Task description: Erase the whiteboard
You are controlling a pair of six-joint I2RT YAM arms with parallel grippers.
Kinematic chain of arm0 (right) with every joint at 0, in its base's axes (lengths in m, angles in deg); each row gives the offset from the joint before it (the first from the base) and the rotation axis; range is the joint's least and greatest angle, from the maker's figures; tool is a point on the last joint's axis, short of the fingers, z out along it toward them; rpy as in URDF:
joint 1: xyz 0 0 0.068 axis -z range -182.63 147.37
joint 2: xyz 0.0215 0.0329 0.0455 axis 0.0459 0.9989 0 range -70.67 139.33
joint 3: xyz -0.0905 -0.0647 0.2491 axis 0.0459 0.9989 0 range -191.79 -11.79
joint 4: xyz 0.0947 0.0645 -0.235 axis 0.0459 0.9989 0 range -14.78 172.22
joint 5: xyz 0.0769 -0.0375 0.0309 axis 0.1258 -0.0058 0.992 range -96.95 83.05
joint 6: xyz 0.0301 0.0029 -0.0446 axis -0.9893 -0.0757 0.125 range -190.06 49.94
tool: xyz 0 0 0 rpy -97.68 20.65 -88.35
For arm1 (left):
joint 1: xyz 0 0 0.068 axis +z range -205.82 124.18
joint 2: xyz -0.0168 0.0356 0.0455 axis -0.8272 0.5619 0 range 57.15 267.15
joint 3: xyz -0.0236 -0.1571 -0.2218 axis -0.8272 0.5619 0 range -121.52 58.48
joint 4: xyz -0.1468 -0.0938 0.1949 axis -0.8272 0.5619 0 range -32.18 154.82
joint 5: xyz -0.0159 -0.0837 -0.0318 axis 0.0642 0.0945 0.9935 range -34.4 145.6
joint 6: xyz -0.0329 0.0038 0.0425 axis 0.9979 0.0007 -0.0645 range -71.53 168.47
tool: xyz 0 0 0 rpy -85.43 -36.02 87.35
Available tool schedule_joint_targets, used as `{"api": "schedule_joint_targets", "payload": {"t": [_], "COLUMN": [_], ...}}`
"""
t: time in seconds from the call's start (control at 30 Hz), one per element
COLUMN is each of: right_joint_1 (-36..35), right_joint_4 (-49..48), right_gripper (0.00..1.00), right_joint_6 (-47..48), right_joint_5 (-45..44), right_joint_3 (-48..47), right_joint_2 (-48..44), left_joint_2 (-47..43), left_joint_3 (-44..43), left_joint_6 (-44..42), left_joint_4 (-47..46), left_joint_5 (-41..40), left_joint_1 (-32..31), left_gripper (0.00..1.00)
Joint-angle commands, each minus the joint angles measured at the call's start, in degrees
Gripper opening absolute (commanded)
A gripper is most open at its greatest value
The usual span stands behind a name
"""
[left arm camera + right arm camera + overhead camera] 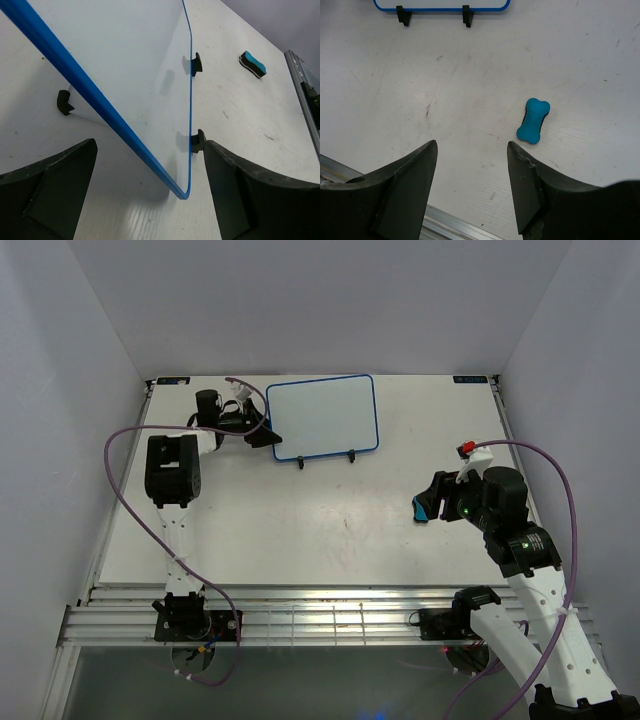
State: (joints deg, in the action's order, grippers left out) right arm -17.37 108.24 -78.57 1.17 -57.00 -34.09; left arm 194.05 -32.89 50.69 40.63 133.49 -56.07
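Note:
The whiteboard (322, 417) has a blue frame and a blank white face. It stands tilted on a stand with black feet at the back of the table. My left gripper (268, 430) is open at the board's left edge. In the left wrist view the board's lower corner (185, 192) sits between the spread jaws of the left gripper (150, 145), touching neither. The blue bone-shaped eraser (533, 120) lies loose on the table. My right gripper (472, 143) is open and empty above the table, just short of the eraser. From above, the right gripper (432, 502) hovers over the eraser (426, 510).
White walls enclose the table on three sides. A slatted metal rail (330, 620) runs along the near edge by the arm bases. Purple cables (115, 480) loop from both arms. The stand's black feet (466, 14) show below the board's bottom edge (440, 7).

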Motion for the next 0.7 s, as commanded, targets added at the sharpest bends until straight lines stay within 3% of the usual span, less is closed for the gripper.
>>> {"api": "schedule_joint_targets", "payload": {"t": [0.0,0.2,0.3,0.37,0.4,0.53,0.57,0.67], "right_joint_1": [0.0,0.1,0.0,0.0,0.0,0.1,0.0,0.0], "right_joint_4": [-1.8,-2.3,-2.8,-3.1,-3.5,-4.1,-3.7,-2.4], "right_gripper": [0.64,0.64,0.68,0.86,0.90,0.90,0.90,0.90], "right_joint_6": [0.7,0.8,0.9,0.1,-0.1,-0.5,-0.5,0.1], "right_joint_5": [1.0,0.8,0.8,-0.1,-1.0,-3.3,-3.7,-6.3], "right_joint_3": [-1.0,-0.7,-0.5,-0.7,-0.8,-1.5,-2.2,-3.1], "right_joint_2": [-0.5,-0.3,0.1,0.2,0.2,1.4,2.2,3.1], "left_joint_2": [-6.1,-10.8,-14.6,-16.8,-19.4,-27.6,-29.5,-37.5], "left_joint_3": [0.8,3.0,5.5,7.3,8.2,13.8,14.5,18.0], "left_joint_6": [-1.3,-0.1,3.4,6.1,7.0,12.2,13.1,16.5], "left_joint_4": [-1.2,-1.1,-0.9,-0.8,-0.8,1.1,2.5,7.4], "left_joint_5": [-0.3,-6.5,-14.8,-21.9,-24.2,-38.1,-44.8,-51.8], "left_joint_1": [0.1,0.2,3.3,4.3,4.6,5.4,5.4,5.4], "left_gripper": [0.98,0.98,0.98,0.98,0.98,0.98,0.98,0.98]}}
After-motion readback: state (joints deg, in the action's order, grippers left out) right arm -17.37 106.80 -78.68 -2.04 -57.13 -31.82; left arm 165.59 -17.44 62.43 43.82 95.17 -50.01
